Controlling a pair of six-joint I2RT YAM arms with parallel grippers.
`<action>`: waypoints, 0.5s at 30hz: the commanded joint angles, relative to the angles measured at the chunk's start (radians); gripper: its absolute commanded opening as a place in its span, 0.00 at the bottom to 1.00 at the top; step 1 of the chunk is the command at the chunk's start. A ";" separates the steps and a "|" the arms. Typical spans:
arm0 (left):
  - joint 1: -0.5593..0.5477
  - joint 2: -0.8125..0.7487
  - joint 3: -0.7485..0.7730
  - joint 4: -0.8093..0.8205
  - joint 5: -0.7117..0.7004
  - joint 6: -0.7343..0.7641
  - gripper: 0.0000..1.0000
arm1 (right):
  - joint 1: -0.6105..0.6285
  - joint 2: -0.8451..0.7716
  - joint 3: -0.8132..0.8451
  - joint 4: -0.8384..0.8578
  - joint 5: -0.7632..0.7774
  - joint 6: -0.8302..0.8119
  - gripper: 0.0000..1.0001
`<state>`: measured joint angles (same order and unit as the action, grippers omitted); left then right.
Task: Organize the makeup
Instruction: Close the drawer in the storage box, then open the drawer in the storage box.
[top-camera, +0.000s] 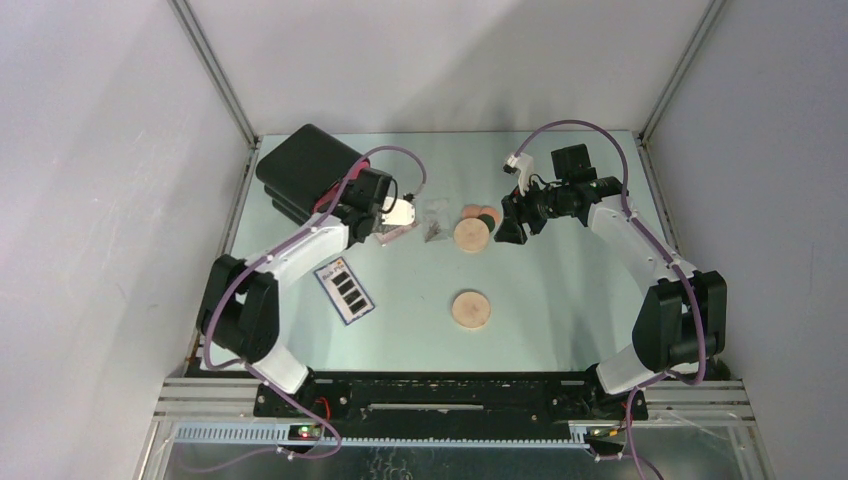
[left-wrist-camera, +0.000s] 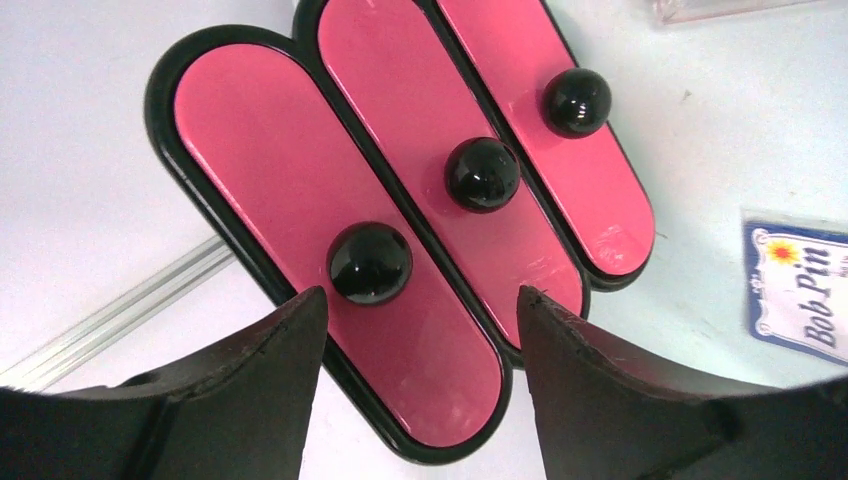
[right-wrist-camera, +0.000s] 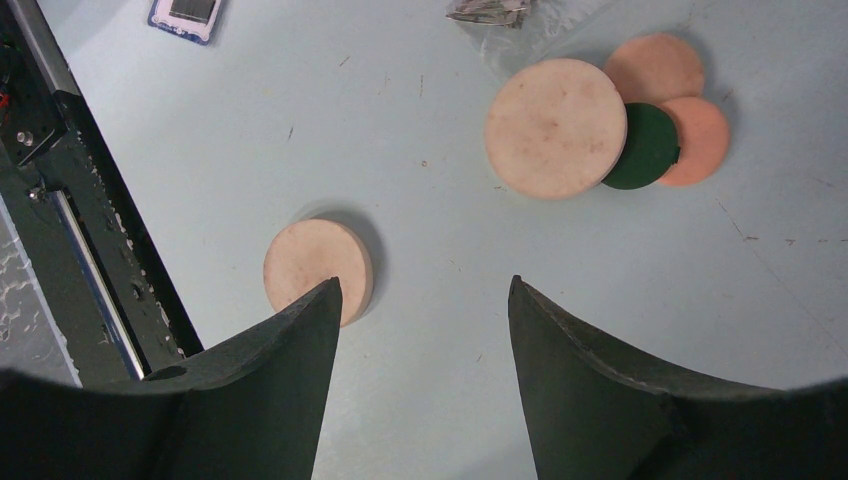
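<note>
My left claw (left-wrist-camera: 421, 290) gapes wide, empty, before the drawer box (left-wrist-camera: 260, 130); closing off-centre, I judge it could slip off the glossy knob (left-wrist-camera: 369, 262). Right of the box lie the tan discs (right-wrist-camera: 555, 127); further right my right claw (right-wrist-camera: 424, 282) hangs wide, empty.

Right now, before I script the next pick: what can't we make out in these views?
- Drawer contents: left wrist shows only the shut fronts of the pink drawers; top view shows only the top of the black box.
- Clear packet: cut by right wrist's top edge; contents too small from above.
- Card: cropped by left wrist's right edge; only "Bob Pin" reads.
- Dark-green round: tan disc overlaps one side in right wrist.
</note>
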<state>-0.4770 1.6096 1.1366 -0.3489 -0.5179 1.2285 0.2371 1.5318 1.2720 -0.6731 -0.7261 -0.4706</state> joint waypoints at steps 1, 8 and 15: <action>-0.011 -0.089 -0.004 -0.065 0.115 -0.036 0.75 | 0.009 -0.004 0.007 0.000 -0.006 -0.021 0.71; -0.049 -0.034 -0.029 -0.047 0.091 -0.002 0.76 | 0.013 -0.004 0.006 0.000 -0.001 -0.022 0.71; -0.049 0.053 0.014 -0.037 0.060 0.053 0.76 | 0.013 -0.004 0.007 -0.003 -0.001 -0.026 0.71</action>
<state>-0.5243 1.6241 1.1324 -0.3950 -0.4419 1.2388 0.2436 1.5318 1.2720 -0.6731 -0.7258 -0.4709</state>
